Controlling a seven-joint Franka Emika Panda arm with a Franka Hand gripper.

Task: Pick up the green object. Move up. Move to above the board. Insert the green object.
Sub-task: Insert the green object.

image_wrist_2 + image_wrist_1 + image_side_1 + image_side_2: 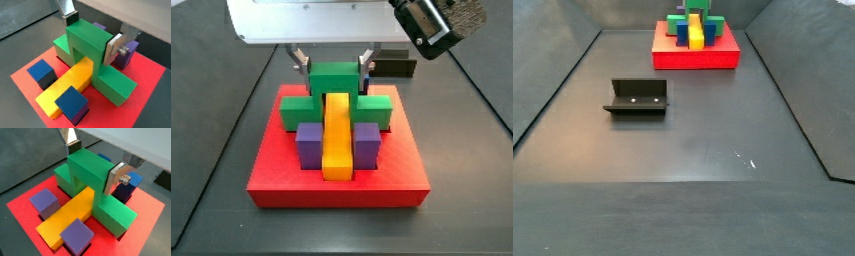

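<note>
Claw (90, 162) clamping green object (93, 188); object seated over board (150, 210), straddling yellow bar (67, 215).

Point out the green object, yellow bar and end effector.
green object (337, 76): side view, raised centre cube.
yellow bar (335, 135): side view, top face.
end effector (93, 164): wrist view, between fingertips, at the cube.
</note>
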